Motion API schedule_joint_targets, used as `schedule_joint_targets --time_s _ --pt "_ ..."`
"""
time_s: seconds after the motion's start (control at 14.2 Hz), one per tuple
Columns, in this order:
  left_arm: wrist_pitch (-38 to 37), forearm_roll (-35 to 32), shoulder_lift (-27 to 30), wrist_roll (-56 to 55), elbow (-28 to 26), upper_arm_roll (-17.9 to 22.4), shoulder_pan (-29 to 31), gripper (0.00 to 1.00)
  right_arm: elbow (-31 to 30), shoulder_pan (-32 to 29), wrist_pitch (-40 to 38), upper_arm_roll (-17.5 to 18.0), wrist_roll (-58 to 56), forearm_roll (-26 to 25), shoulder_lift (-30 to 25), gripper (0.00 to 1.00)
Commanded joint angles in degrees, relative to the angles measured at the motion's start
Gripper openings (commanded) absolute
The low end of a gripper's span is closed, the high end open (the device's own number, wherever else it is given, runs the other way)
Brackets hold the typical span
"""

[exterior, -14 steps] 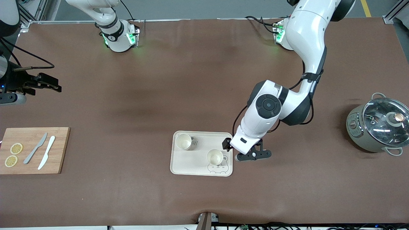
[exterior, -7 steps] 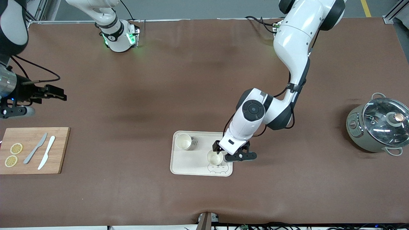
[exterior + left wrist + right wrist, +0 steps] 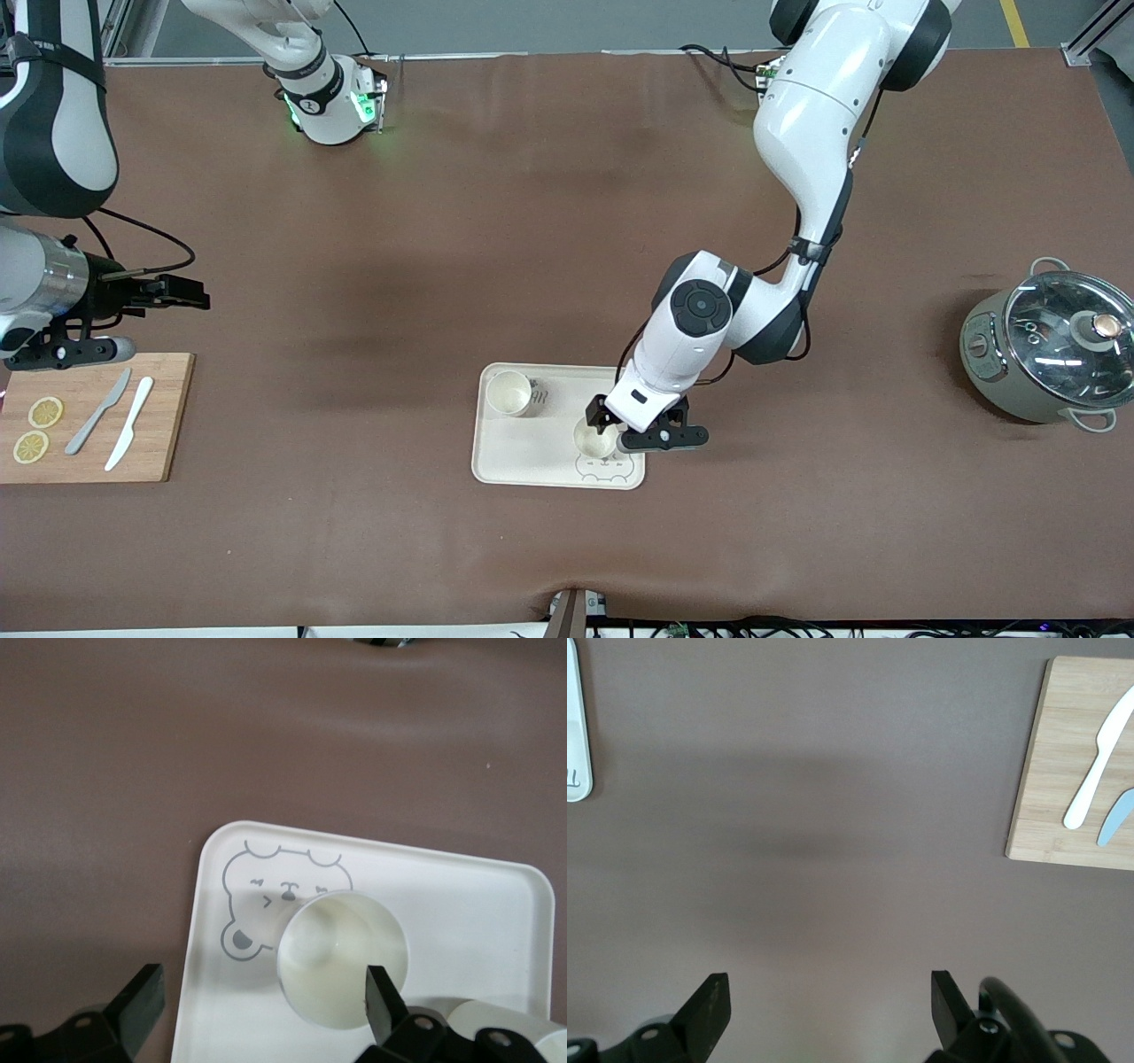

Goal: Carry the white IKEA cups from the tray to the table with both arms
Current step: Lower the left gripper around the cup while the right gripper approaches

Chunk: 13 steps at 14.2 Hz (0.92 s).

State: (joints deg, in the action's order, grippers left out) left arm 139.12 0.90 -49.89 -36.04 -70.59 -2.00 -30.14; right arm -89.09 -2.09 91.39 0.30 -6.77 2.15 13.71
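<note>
Two white cups stand on the cream bear-printed tray. One cup stands at the tray's edge farther from the front camera. The other cup stands by the bear print, toward the left arm's end. My left gripper is open and low over that cup. In the left wrist view my left gripper has one finger over the cup's rim and the other past the tray's edge. The first cup shows partly. My right gripper is open and empty over bare table.
A wooden cutting board with lemon slices, a grey knife and a white knife lies at the right arm's end, just by the right gripper. A lidded grey pot stands at the left arm's end.
My left gripper has moved from beside the tray to over the cup by the bear print. My right gripper has moved toward the table's middle and the cutting board.
</note>
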Motion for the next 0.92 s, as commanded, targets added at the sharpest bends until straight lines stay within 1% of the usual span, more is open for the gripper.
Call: schedule_joint_targets --time_s 0.0,0.28,0.42,0.63,0.85 --pt "1.4 -1.2 -0.9 -0.3 1.2 0.2 0.1 1.00 1.5 0.4 -0.7 0.6 4.8 0.1 0.4 1.00" --pt "4.1 -1.2 -2.2 -0.2 1.2 0.2 0.2 1.00 1.4 1.4 -0.6 0.6 5.7 0.2 0.6 1.00" --pt "4.5 -1.2 -2.5 0.0 1.2 0.2 0.2 1.00 1.5 1.8 -0.6 0.6 7.7 0.3 1.1 1.00" --pt "6.9 -1.2 -3.5 -0.1 1.2 0.2 0.2 1.00 1.5 2.6 -0.5 0.7 10.0 0.5 1.2 1.00" --pt "8.4 -1.2 -4.4 -0.1 1.2 0.2 0.2 1.00 1.5 3.6 -0.2 0.6 13.4 1.6 1.5 1.00"
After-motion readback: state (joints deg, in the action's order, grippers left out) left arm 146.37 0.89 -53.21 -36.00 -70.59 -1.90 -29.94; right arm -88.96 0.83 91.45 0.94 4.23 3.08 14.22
